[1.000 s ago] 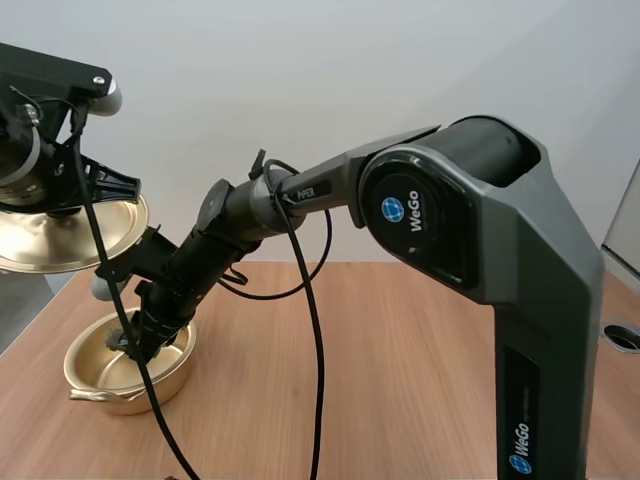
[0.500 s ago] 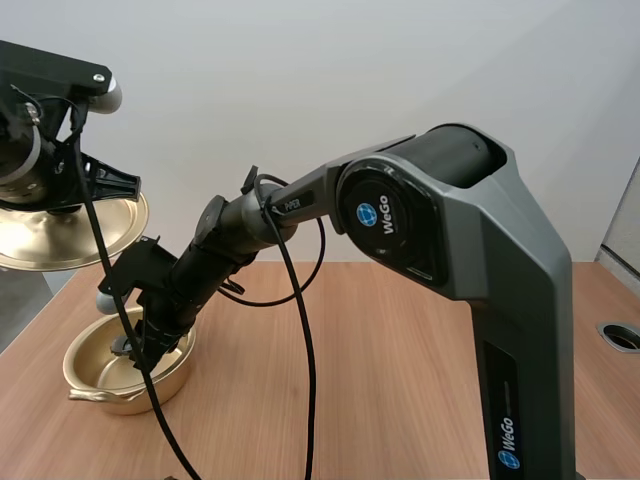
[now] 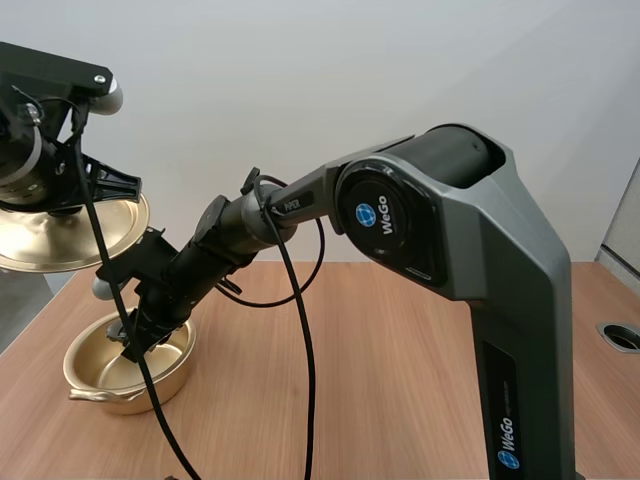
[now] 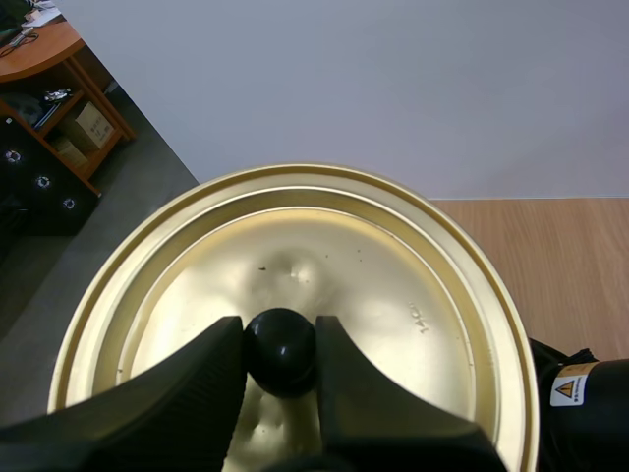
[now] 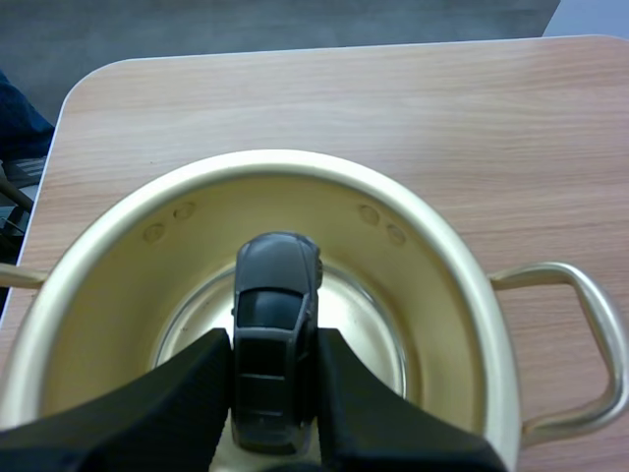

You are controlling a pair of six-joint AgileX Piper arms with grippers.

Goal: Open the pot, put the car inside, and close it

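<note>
My right gripper [image 3: 133, 346], pinching the car [image 5: 275, 324], now sits at a slightly different spot in the pot [image 3: 88, 388] than a moment ago.

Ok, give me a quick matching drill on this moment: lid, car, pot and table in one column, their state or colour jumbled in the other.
Column 1:
1. lid
2. car
3. pot
4. table

Column 2:
A. gold, standing open on the table
B. dark, pinched in the right end effector over the pot's inside
C. light wood, bearing the pot
D. gold, held up off the table, clamped in the left end effector

Pairs: 1-D, 2-B, 3-A, 4-C
</note>
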